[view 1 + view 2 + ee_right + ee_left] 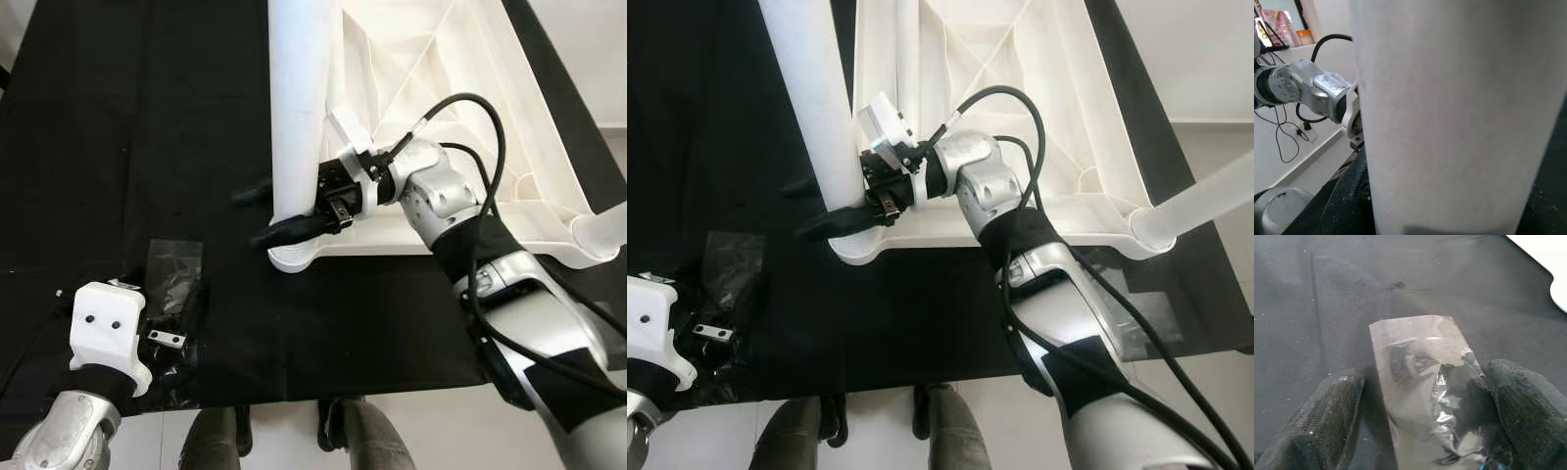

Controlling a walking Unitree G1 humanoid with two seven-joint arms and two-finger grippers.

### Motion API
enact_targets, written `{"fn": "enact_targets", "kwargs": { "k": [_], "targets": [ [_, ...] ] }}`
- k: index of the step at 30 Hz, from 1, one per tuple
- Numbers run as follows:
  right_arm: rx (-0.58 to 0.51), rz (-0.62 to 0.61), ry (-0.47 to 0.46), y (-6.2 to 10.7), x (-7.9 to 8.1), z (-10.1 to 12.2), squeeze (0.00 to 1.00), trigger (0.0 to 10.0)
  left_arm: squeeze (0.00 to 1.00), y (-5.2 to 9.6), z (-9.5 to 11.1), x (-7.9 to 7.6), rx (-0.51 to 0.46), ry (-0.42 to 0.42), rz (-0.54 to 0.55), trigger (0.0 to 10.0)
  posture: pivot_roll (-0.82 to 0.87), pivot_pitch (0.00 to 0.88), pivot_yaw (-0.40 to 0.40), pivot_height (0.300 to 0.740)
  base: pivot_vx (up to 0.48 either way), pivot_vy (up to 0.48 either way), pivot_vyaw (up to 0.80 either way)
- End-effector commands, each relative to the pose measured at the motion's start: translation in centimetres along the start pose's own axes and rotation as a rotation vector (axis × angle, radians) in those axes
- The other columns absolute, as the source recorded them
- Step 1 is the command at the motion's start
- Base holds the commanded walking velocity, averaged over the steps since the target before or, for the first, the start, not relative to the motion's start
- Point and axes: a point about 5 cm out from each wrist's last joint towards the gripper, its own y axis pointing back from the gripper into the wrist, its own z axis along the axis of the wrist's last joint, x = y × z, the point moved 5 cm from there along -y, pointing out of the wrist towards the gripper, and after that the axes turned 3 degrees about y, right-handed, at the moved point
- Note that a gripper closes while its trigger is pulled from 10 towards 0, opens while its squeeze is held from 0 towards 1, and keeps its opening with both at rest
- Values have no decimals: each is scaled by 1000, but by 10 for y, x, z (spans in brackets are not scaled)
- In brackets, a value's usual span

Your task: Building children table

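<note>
The white children's table (470, 69) lies upside down on a black cloth. A white table leg (299, 108) stands upright in its near left corner socket. My right gripper (270, 212) is shut on this leg low down, one black finger on each side; the right wrist view looks straight at the leg (1459, 112). A second leg (1205, 201) stands at the near right corner. My left gripper (1425, 379) is open low over the cloth, near the front left. A clear plastic hardware bag (1425, 391) lies between its fingers (1332, 406), untouched as far as I can see.
The black cloth (118, 127) covers the worktop to the left and front of the table. A small metal bracket (165, 339) by the bag (174, 269) is part of my left gripper. My feet (217, 441) stand at the cloth's near edge on pale floor.
</note>
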Motion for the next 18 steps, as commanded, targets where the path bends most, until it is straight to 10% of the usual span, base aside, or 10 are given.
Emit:
{"fn": "enact_targets", "kwargs": {
  "k": [1, 18],
  "targets": [
    [61, 15, -55, 0, 7, -22, 0, 10000, 0, 4, -6, -1, 33, 3, 5, 10000, 131, 486, -106, 740, 0, 0, 0],
    [120, 82, 26, -3, 29, -41, 0, 10000, 0, 3, 4, 1, 3, 14, 3, 10000, 140, 488, -110, 740, 0, 0, 0]
  ]
}}
